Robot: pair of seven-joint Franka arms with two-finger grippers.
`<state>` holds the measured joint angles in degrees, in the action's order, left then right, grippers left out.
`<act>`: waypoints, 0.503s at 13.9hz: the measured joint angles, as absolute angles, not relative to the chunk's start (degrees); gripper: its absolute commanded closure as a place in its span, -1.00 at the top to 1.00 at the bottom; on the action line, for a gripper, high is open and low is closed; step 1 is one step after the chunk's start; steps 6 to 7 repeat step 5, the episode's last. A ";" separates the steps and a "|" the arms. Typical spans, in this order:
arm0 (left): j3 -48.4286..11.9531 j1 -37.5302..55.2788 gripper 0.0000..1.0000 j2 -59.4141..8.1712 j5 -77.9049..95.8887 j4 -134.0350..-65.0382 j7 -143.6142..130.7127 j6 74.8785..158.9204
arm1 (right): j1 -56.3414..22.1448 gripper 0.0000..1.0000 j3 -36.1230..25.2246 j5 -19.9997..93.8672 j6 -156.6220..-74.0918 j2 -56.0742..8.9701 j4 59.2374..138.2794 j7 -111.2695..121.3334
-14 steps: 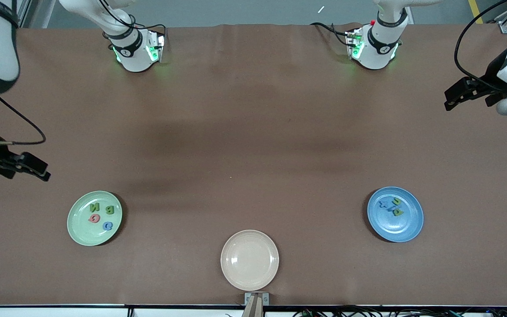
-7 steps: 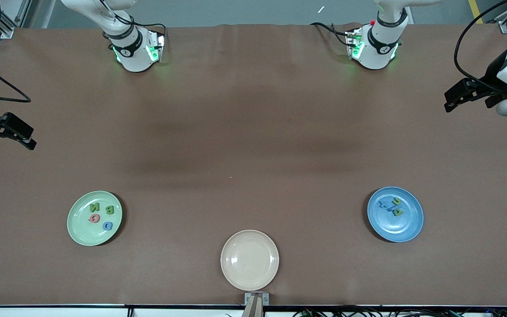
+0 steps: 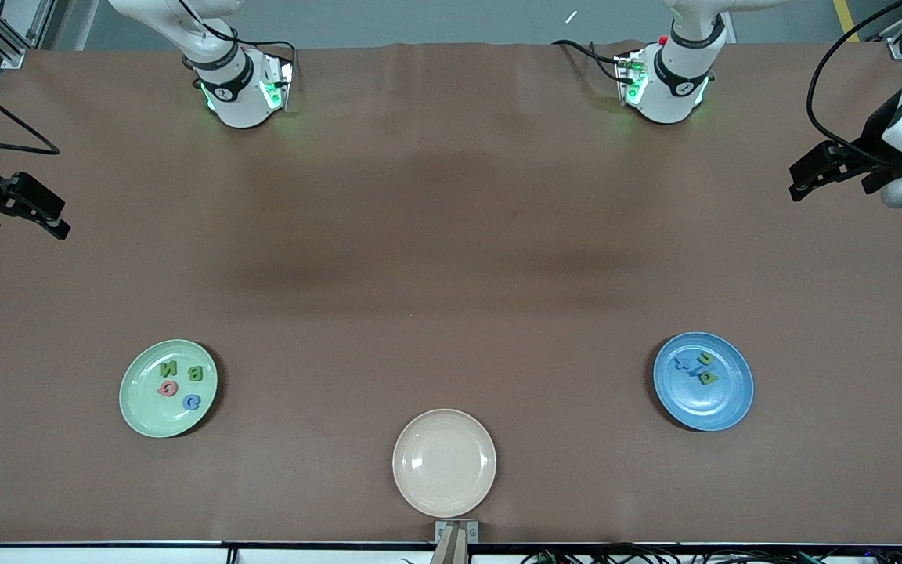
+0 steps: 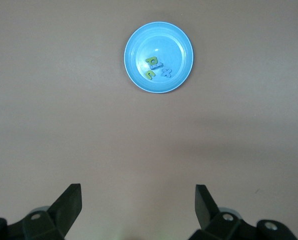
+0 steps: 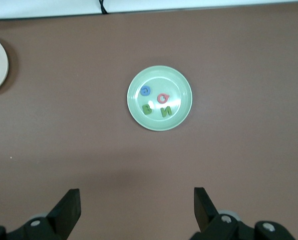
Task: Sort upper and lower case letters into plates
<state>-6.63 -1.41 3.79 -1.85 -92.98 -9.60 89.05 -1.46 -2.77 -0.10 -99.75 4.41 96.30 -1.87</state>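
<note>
We observe the brown surface [image 3: 451,258] filling the frame, with three plates in its lower part: the pale green plate [image 3: 138,407] at lower left, the blue plate [image 3: 721,407] at lower right, and a cream plate [image 3: 444,462] at bottom centre, bare. The green plate holds four capitals: a green N [image 3: 168,368], a green B [image 3: 196,373], a red Q [image 3: 167,388] and a blue G [image 3: 192,402]. The blue plate holds the lower-case pieces: a blue x [image 3: 682,363], a green u [image 3: 705,358] and a green p [image 3: 708,377]; in the left wrist view a slim blue piece beside the p may be the l, but we cannot confirm it. We judge the sorting complete or nearly so. The main risk from here is a needless descent by either arm, which could nudge a plate and scatter the letters; a missing l would also leave the count short. The right gripper [image 3: 24,210] hangs at the mid-left edge of the frame and the left gripper [image 3: 827,168] at the upper-right edge, both raised well clear of the plates, jaws spread wide and holding nothing. The left arm waits; the right arm is still moving.
</note>
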 measured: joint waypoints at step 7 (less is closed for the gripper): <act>-6.61 -1.42 1.00 3.78 -1.86 -92.35 -9.47 89.17 | -1.46 1.00 -2.40 -0.10 -94.07 5.71 94.11 -1.84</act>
